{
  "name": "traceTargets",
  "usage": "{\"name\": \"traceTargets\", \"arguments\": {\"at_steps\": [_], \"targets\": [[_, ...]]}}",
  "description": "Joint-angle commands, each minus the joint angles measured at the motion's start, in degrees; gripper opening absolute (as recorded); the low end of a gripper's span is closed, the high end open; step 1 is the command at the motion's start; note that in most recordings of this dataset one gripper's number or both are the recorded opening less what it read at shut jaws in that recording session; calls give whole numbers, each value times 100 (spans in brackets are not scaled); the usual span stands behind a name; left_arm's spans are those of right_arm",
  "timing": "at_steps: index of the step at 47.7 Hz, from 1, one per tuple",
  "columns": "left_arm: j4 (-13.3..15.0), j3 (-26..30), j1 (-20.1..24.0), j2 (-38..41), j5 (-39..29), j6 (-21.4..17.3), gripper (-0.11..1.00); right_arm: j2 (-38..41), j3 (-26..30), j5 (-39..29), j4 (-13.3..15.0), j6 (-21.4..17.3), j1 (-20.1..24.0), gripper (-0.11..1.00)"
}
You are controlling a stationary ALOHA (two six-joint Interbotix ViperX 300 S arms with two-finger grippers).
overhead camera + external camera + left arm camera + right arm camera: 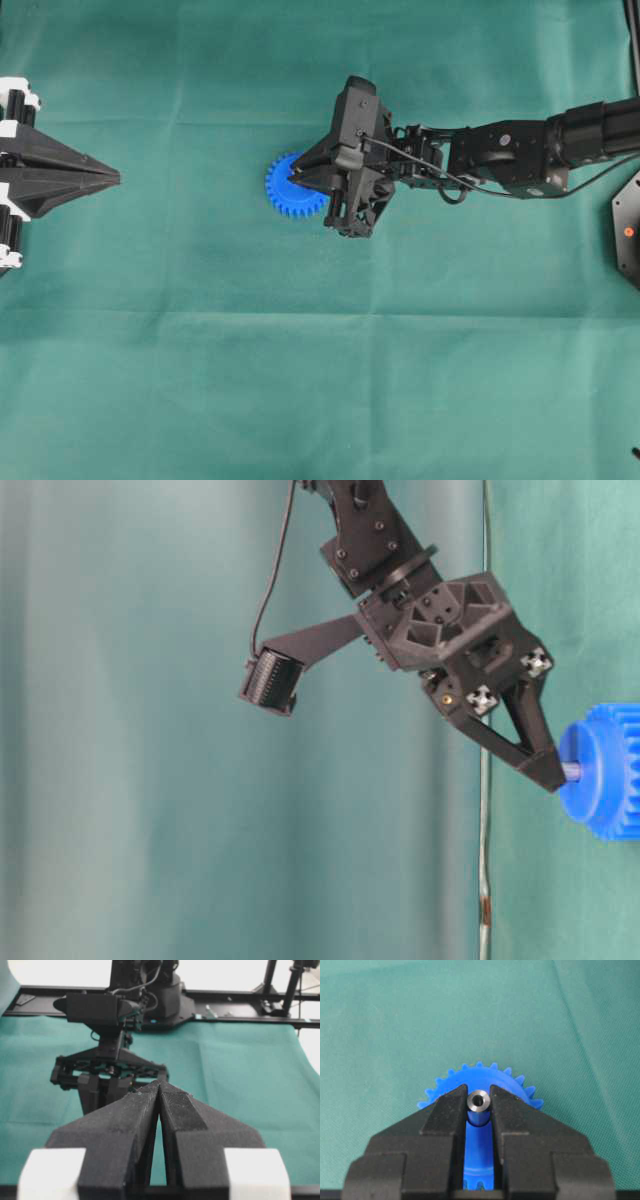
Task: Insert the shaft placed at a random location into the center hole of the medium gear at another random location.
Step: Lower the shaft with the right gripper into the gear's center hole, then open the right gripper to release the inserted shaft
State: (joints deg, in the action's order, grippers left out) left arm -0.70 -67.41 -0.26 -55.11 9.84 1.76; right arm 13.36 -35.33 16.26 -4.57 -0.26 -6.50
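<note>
The blue medium gear [288, 190] lies flat on the green cloth near the middle of the table. My right gripper [297, 181] hangs right over its hub, shut on the shaft [479, 1101], a small silvery pin seen end-on between the fingertips [451, 1105]. From table level, the shaft [572, 771] bridges the short gap between the right gripper [552, 776] and the hub of the gear [606, 772], its end touching the hub. The center hole is hidden under the shaft. My left gripper [113, 178] rests at the left edge, shut and empty, as its wrist view shows [159, 1086].
A green cloth [320, 380] covers the table. A black fixture [628, 232] sits at the right edge. In the left wrist view the right arm [112, 1065] stands straight ahead, with a black frame rail [240, 1019] behind it.
</note>
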Motion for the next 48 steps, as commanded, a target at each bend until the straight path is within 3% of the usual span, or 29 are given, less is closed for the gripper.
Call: {"name": "traceTargets", "arguments": {"at_steps": [1, 38, 42, 48], "targets": [[-9, 141, -9, 35, 18, 0, 1, -53, 141, 70, -18, 18, 18, 14], [-9, 141, -9, 35, -9, 0, 1, -26, 132, 97, 9, 35, 18, 15], [-9, 141, -9, 44, -9, 0, 1, -26, 132, 88, 9, 35, 18, 27], [-9, 141, -9, 44, -44, 0, 1, -26, 123, 97, 9, 35, 18, 64]]}}
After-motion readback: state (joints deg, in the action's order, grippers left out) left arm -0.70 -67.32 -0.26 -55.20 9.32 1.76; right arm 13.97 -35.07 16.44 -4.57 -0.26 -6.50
